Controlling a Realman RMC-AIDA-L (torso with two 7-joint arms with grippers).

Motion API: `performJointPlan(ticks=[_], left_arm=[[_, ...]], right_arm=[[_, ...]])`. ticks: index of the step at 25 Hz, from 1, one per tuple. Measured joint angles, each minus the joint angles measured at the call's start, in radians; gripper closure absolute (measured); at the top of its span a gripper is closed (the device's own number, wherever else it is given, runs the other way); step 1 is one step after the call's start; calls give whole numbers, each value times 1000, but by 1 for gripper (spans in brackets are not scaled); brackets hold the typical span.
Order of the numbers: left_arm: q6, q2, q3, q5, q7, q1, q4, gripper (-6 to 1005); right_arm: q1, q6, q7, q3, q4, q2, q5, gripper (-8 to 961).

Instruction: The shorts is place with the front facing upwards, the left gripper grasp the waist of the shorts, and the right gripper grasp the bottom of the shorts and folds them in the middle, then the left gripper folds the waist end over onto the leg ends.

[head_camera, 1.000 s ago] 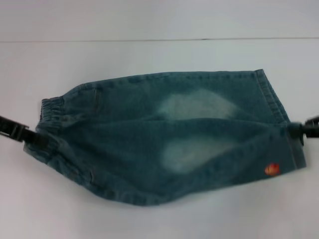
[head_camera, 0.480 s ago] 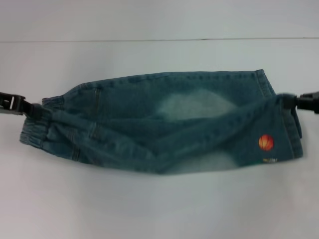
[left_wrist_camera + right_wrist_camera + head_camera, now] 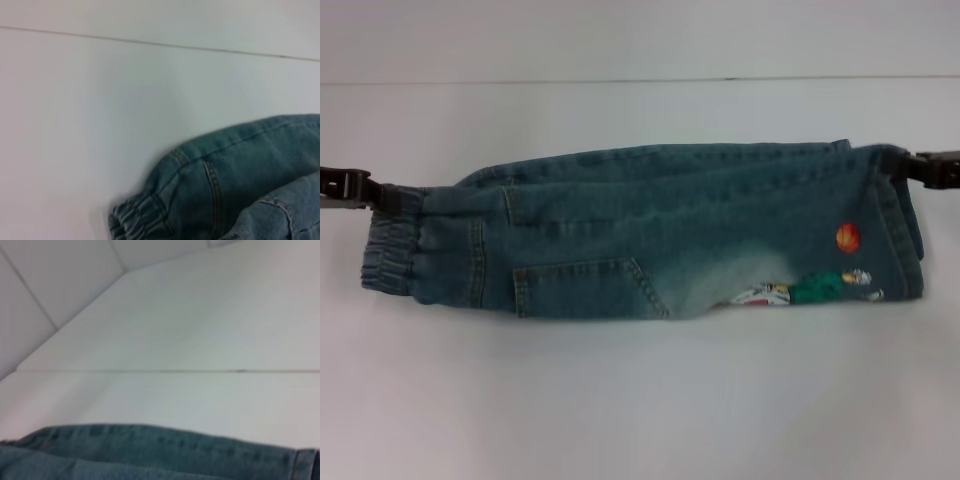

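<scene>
The shorts (image 3: pixel 650 235) lie folded lengthwise on the white table, a patch pocket and the cartoon print facing up. The ruffled waist (image 3: pixel 390 262) is at the left end and the bottom (image 3: pixel 902 225) with its stitched hems at the right end. My left gripper (image 3: pixel 382 193) is shut on the waist's far corner. At the far corner of the leg ends, my right gripper (image 3: pixel 908 168) is shut on the hem. The left wrist view shows the waist (image 3: pixel 137 217) and the right wrist view shows a denim edge (image 3: pixel 165 450); neither shows fingers.
The white table (image 3: pixel 640 410) extends around the shorts. A thin seam (image 3: pixel 620 80) crosses the table behind them.
Both grippers carried the near half of the shorts away over the far half. The pocket and cartoon print now face up, and the shorts lie as a narrow band.
</scene>
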Motion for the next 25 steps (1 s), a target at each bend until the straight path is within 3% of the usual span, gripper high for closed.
performJointPlan(ticks=[11,25], left_arm=[[-75,-12,1,-53,12,14,-6,971],[-198,-44,18,-72,16,20,-29,971]], right_arm=[[4,138,-113,-7,8,57,119,915],[84,339,-255,-19,71,101,205,915]])
